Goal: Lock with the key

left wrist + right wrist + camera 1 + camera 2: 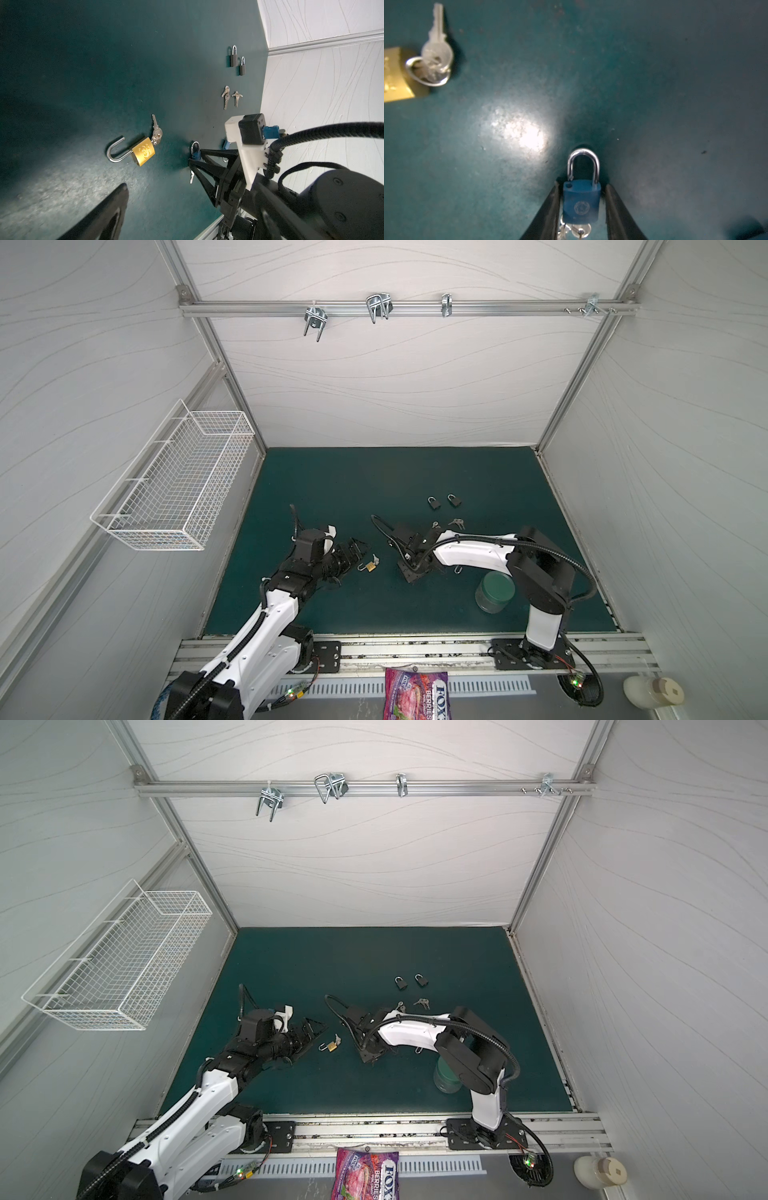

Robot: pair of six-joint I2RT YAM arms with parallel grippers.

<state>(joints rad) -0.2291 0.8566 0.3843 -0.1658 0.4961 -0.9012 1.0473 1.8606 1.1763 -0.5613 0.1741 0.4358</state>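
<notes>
The right gripper (pixel 582 185) points down at the mat with its two black fingers (pixel 548 212) close on either side of a small blue padlock (pixel 581 202). One finger lies against the body and a thin dark strip shows at the other, so whether they truly pinch it cannot be told. The padlock's steel shackle points away from the wrist toward the dark green mat (pixel 675 83), one leg just clear of its hole. A bunch of silver keys (pixel 580 229) sits at the lock's bottom end, nearer the wrist. Off to this gripper's side, between the two arms, a brass padlock (pixel 143 151) lies flat on the mat, its shackle swung open and a ringed pair of silver keys (pixel 156 133) at its base. Just beyond it the left gripper (pixel 360 556) is low over the mat, fingers spread wide with nothing between them. Farther from the arm bases than the right gripper, two dark grey padlocks (pixel 233 60) lie side by side with shackles shut, and two loose key bunches (pixel 225 96) lie between them and the gripper. Behind the right gripper, by its arm's elbow, stands a clear jar with a green lid (pixel 494 589).
</notes>
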